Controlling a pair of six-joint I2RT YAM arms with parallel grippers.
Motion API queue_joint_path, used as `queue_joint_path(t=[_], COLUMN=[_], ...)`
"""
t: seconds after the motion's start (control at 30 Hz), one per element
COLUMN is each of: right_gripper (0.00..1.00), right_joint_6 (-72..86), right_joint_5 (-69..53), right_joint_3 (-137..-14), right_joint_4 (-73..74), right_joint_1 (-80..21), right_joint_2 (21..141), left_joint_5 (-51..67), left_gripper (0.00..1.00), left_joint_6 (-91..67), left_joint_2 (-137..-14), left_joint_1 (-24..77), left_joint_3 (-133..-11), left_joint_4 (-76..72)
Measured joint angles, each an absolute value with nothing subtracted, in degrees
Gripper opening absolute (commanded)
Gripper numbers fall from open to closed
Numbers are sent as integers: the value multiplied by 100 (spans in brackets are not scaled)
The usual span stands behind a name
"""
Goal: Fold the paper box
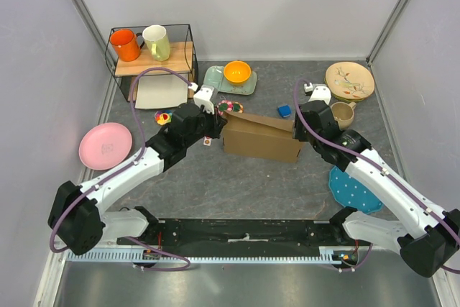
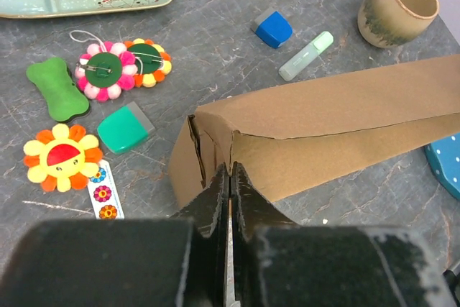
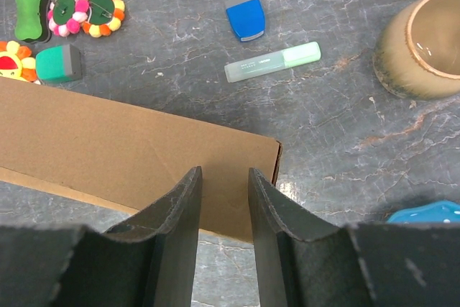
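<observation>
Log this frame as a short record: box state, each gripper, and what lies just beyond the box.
box: paper box, partly folded, walls up
left gripper: shut, at the box's left end; grip on cardboard unclear
right gripper: open, over the box's right end
beyond box: green highlighter, blue eraser, brown mug

Lab cell: white panel walls (image 1: 251,5)

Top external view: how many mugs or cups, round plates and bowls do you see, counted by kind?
Mugs and cups: 3 (orange mug, pale mug, brown cup)
Round plates: 3 (pink plate, beige plate, blue dotted plate)
Bowls: 1 (orange bowl)
Total: 7
</observation>
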State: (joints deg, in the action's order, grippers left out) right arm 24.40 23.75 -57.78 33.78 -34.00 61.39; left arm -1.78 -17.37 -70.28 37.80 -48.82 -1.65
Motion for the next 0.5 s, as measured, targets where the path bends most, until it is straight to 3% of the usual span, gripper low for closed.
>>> queue_joint_path(t=[0.3,0.4,0.47,0.5], right_gripper=[39,39,39,39], right_joint_6=[2443,2443,2443,2443], right_joint_5=[2268,2257,2252,2252], right_joint_3=[-5778,-5778,-5778,-5778], right_joint_4=[3317,3339,3339,3339], right_joint_1=[-3402,-3402,-3400,-3400], right_joint_2=[6173,6191,6193,6193], left_joint_5=[-478,-593,-635,-657], left_gripper=[2,37,48,67], left_joint_6=[-1653,-1605,-1546,-1527], left_joint_2=[-6875,-6818,-6777,-6764], left_joint_1=[3795,3795,3793,3793], left_joint_3=[-4790,-4790,-4790,-4790], left_joint_4=[-126,-43,1,16])
